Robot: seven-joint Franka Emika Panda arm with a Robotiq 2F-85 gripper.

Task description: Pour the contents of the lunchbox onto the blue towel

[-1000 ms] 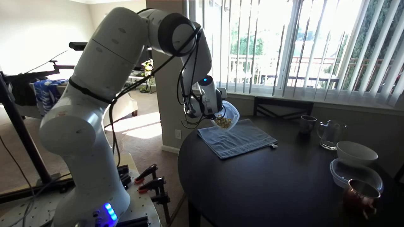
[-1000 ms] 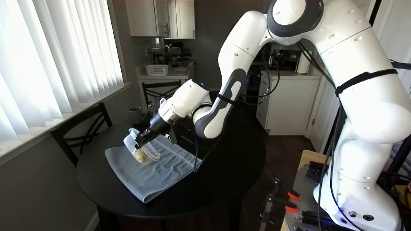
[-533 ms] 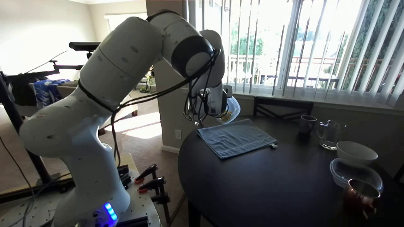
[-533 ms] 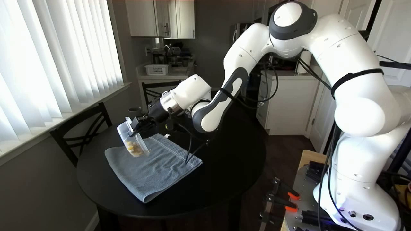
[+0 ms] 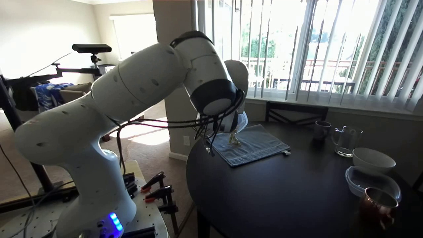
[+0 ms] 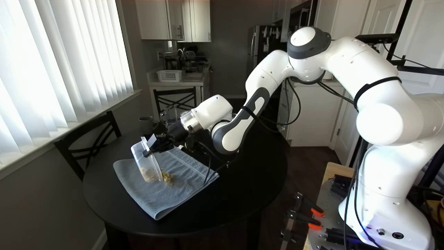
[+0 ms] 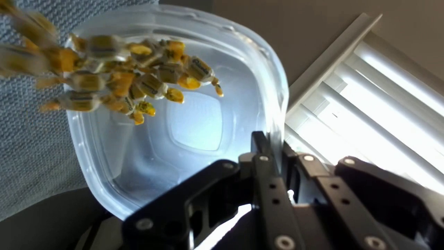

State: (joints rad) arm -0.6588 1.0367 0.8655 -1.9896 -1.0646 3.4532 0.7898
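Note:
The lunchbox [image 7: 197, 121] is a translucent white rounded container, strongly tilted above the blue towel. My gripper [image 7: 274, 144] is shut on its rim, one finger inside and one outside. It also shows holding the lunchbox [image 6: 140, 158] in an exterior view [image 6: 150, 147]. The contents [image 7: 152, 81], small yellow-brown wrapped pieces, slide over the low edge in the wrist view, blurred at the left. In both exterior views some contents [image 6: 167, 178] [image 5: 234, 138] are outside the lunchbox, at the towel [image 6: 180, 194] [image 5: 261, 148]. In an exterior view the arm partly hides the lunchbox [image 5: 244, 121].
On the dark round table [image 5: 290, 191] stand a grey mug [image 5: 321, 130], a clear glass mug [image 5: 347, 142], a white bowl [image 5: 373, 159], a clear plastic container [image 5: 358, 188] and a copper mug [image 5: 378, 206]. Chairs [image 6: 90, 146] and a window stand beyond the table. Cables hang from the arm.
The lunchbox first rose and shifted toward the window side, then came lower with its opening tipped further down. The contents, inside the lunchbox before, now spill out toward the towel.

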